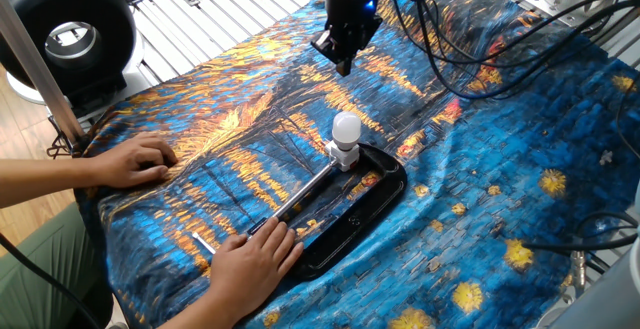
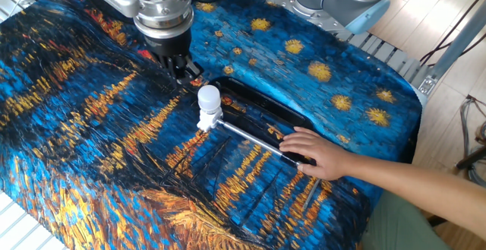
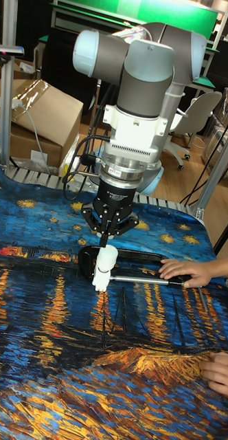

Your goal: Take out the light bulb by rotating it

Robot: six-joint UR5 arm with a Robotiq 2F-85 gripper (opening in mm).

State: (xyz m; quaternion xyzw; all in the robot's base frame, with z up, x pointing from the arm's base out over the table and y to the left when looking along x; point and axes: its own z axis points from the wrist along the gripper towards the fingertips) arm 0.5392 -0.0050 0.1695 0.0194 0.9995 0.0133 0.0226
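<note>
A: Fingers first. What does the gripper [image 1: 344, 65] show?

B: Its black fingertips [image 3: 104, 241] point down and sit close together, tapering nearly to a point. Nothing lies between them. In one fixed view they hang in the air, clear of everything, over the cloth.

A: And the light bulb [image 1: 346, 129]?

B: Upright, white globe on top, neck down in the white socket [image 1: 344, 155]. In one fixed view it sits at about 6 o'clock from the fingertips, apart from them. In the other fixed view the bulb [image 2: 209, 97] is at roughly 4 o'clock from the gripper [image 2: 182, 73], near but with a gap. In the tall fixed view the tips overlap the globe [image 3: 107, 257] from above; contact cannot be judged there.

A: Mounting?

B: The socket is fixed on the end of a metal rod [image 1: 306, 187] that runs toward 7 o'clock alongside a black clamp frame. A person's hand [image 1: 252, 265] presses flat on the far end of the rod and the clamp frame. The other hand [image 1: 134, 159] rests flat on the cloth, out at 9 o'clock from the bulb.

A: Surface?

B: A blue and orange painted cloth [image 1: 520, 179] covers the table. Black cables [image 1: 450, 49] trail from the wrist toward 3 o'clock.
</note>
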